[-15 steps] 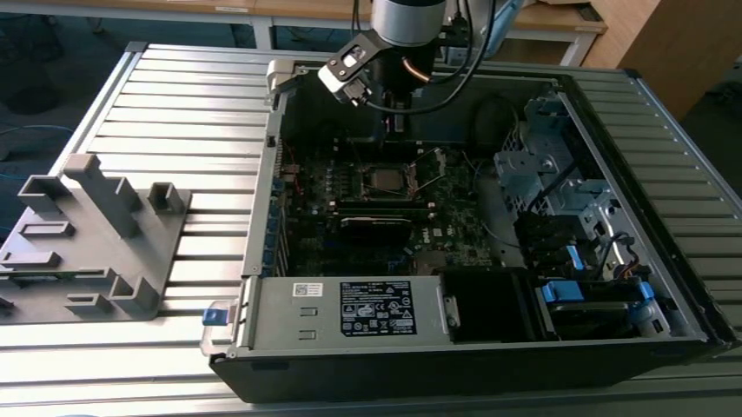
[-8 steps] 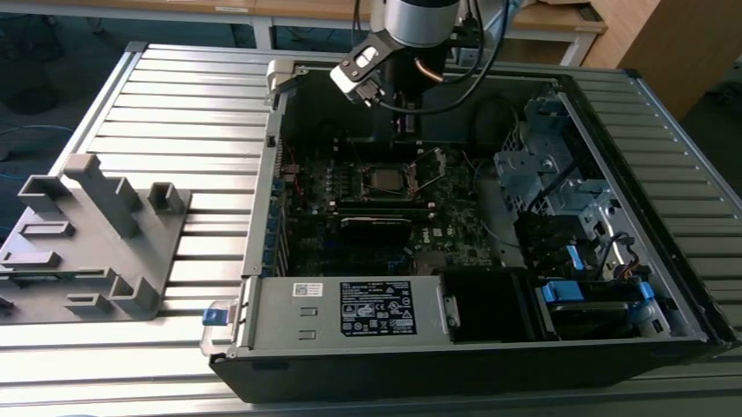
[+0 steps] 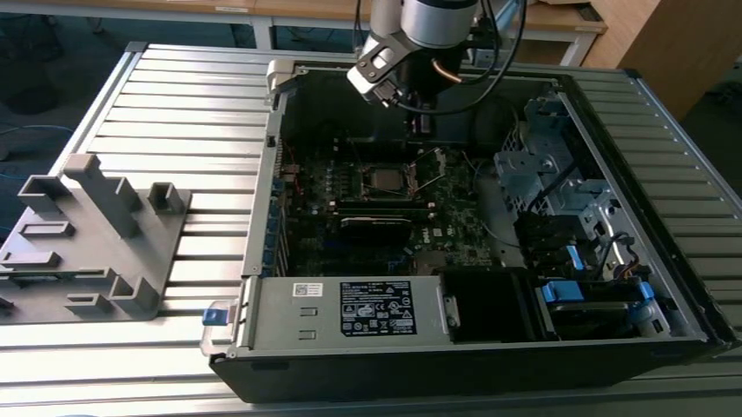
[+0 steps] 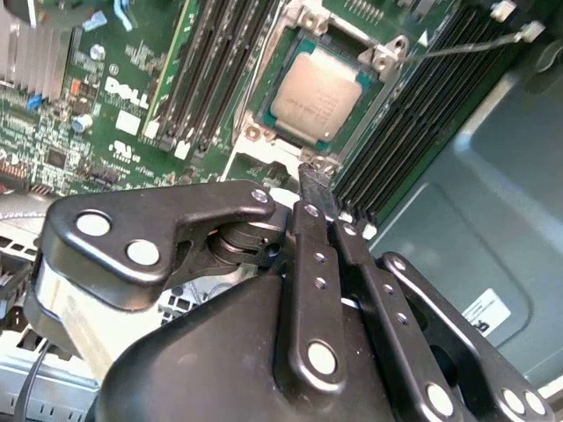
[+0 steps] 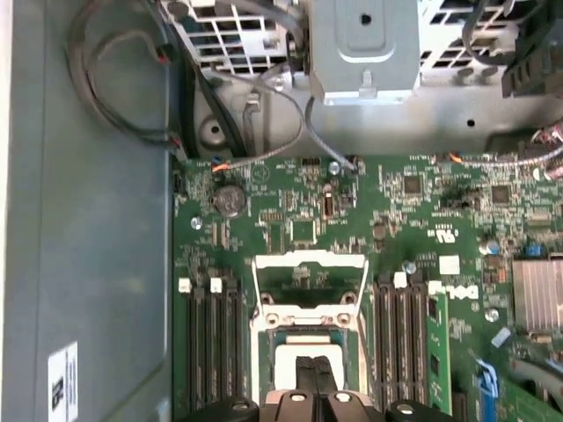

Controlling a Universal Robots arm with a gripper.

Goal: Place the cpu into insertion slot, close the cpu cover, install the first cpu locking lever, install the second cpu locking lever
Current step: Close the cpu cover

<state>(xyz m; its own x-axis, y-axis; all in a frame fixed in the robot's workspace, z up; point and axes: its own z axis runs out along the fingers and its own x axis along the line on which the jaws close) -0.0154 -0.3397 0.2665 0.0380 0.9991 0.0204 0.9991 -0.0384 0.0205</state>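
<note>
The black two-fingered gripper (image 4: 322,198) has its fingers pressed together on nothing, its tips at the near edge of the square, silver-rimmed insertion slot (image 4: 385,58). The flat square cpu (image 4: 318,95), dull silver-grey on top, lies seated in that slot. Beyond it, in the first wrist view, the thin silver windowed cpu cover (image 5: 310,261) is swung open, clear of the chip. Around them spreads the green motherboard (image 5: 422,220), inside the open black computer case (image 3: 464,365) on the slatted grey worktop (image 3: 174,95).

Bright light on the table (image 3: 186,113), dim shadow inside the computer case (image 3: 464,369).
</note>
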